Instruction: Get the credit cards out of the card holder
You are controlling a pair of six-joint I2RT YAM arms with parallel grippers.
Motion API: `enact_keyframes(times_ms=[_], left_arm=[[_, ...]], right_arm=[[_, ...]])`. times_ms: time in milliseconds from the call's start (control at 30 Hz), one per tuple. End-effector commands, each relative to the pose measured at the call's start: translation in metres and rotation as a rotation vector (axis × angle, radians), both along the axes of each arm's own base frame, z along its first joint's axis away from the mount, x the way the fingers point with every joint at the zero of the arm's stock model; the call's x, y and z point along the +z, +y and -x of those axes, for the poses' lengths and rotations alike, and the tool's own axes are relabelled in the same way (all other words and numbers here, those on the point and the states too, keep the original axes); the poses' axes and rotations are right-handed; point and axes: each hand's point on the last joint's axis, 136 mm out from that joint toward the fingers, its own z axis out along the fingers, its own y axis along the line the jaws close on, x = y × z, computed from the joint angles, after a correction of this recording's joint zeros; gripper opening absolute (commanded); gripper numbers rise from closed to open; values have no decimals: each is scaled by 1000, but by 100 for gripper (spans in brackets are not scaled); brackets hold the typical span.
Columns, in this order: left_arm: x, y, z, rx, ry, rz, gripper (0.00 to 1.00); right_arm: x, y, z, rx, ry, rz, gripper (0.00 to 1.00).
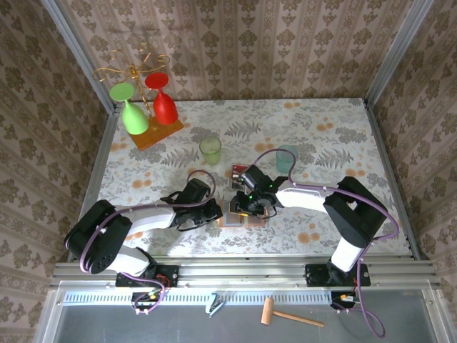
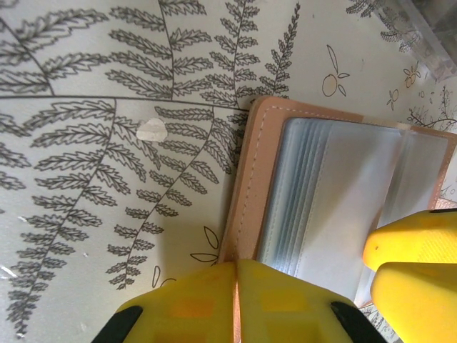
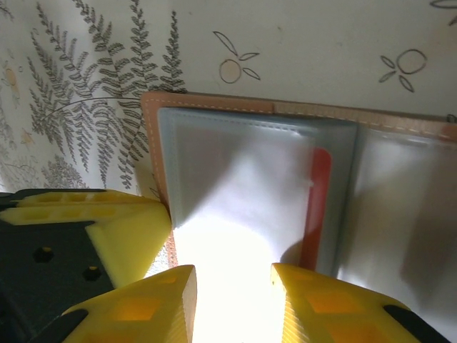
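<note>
Two grippers meet at the card holder (image 2: 250,164), which lies open and flat on the table (image 1: 321,128) between the arms. The left gripper (image 2: 235,286) is clenched on the holder's salmon cover at its near edge, pinning it. The holder looks light and floppy, so it would likely slide or lift if let go. Its clear sleeves are glossy and probably slippery. One red card (image 3: 320,207) shows as a thin strip inside a sleeve; it is likely stiff and thin, best pinched at an exposed edge and drawn out along the pocket. The right gripper (image 3: 232,286) hovers over that sleeve with its fingers parted, nothing visibly between them.

Well behind stand a green glass (image 1: 131,114) and a red glass (image 1: 164,107) on a rack, then a green cup (image 1: 210,150), a small dark red flat thing (image 1: 237,171) too small to identify, and a teal cup (image 1: 288,158). None of them blocks the work; the two grippers crowd each other most.
</note>
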Motion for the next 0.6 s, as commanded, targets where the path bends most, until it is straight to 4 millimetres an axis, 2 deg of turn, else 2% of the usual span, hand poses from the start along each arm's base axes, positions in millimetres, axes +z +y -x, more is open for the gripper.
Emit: enact_keyframes(times_ms=[0, 567], left_arm=[[-15, 9, 10, 6, 44, -41, 11], [-16, 11, 11, 9, 52, -45, 10]], right_arm=[[1, -4, -1, -11, -8, 44, 32], [4, -15, -1, -20, -31, 71, 32]])
